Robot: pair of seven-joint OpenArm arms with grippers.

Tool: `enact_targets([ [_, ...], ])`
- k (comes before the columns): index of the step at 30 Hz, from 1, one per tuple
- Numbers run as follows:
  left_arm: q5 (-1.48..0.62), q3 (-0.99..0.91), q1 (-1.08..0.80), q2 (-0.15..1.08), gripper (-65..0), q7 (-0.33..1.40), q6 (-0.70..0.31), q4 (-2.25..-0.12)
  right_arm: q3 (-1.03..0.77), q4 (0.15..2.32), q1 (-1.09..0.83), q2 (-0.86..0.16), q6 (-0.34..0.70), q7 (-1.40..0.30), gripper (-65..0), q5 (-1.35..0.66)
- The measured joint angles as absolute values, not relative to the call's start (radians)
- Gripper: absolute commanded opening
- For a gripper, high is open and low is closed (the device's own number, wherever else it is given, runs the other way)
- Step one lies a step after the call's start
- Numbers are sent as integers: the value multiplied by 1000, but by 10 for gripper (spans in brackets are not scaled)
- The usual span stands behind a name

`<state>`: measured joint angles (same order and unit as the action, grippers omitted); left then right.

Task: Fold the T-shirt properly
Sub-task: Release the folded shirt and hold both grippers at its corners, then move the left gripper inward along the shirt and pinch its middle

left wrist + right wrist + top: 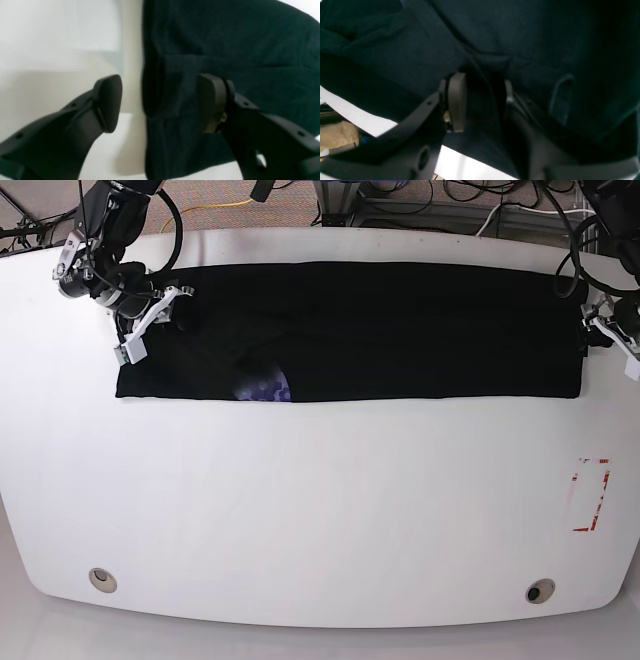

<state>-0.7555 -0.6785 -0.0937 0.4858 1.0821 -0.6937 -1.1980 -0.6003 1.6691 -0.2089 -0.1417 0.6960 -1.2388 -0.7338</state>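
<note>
Black soft cloth T-shirt (400, 330): folded into a long horizontal band across the far half of the white oval tabletop (300, 510). Lower edge straight; a small blue-purple patch (263, 389) shows at that edge, left of centre. Cloth lies flat over most of its length, with creases near the left end in the base view.

Right gripper (482, 100): at the band's left end in the base view, over its upper corner. In the right wrist view the jaws stand at a narrow gap with a fold of black cloth between them; the tan pad (456, 101) of one finger lies against the fabric, the other finger is mostly hidden by cloth. A seam line and a small loop-like detail (561, 97) in the fabric are visible nearby.

Left gripper (160, 102): at the band's right end in the base view. In the left wrist view the jaws stand wide apart, straddling the vertical cloth edge; one finger (108, 102) hangs over bare tabletop, the other sits over the black fabric. Whether that finger touches the cloth cannot be told.

Red-and-white rectangular marking (590, 495): on the tabletop near the right edge, well apart from the shirt.

Two round fittings (101, 578): set in the tabletop near its front edge.
</note>
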Motion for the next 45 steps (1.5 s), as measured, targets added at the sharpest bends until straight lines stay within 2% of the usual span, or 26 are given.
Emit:
enact_targets([
  [16, -800, -593, -88, 432, -229, 1033, -699, -1201, -600, 1669, -209, -142, 696, -1239, -463, -735],
  [18, -801, -593, -88, 430, -283, 1033, -701, -1201, -600, 1669, -209, -142, 696, -1239, -463, -735],
  [19, -800, -593, -87, 430, -340, 1034, -701, -1201, -600, 1669, -209, -142, 696, -1239, -463, -735],
  [21, -785, -592, -86, 430, -504, 1037, -700, -1201, -600, 1669, -209, -142, 696, -1239, -463, -734],
  [23, -779, -592, -89, 429, -604, 1049, -699, -1201, -601, 1669, -209, -141, 696, -1238, -463, -734],
  [24, -772, -591, -89, 427, -619, 1053, -699, -1201, -601, 1669, -209, -142, 696, -1238, -463, -734],
  [30, -760, -610, -96, 418, -619, 1076, -697, -1239, -601, 1669, -209, -141, 696, -1238, -463, -734],
  [36, -751, -625, -141, 388, -619, 1089, -693, -1473, -602, 1669, -209, -141, 696, -1238, -463, -738],
  [45, -756, -381, -149, 255, -619, 1214, -697, -1803, -603, 1669, -209, -142, 696, -1235, -463, -734],
])
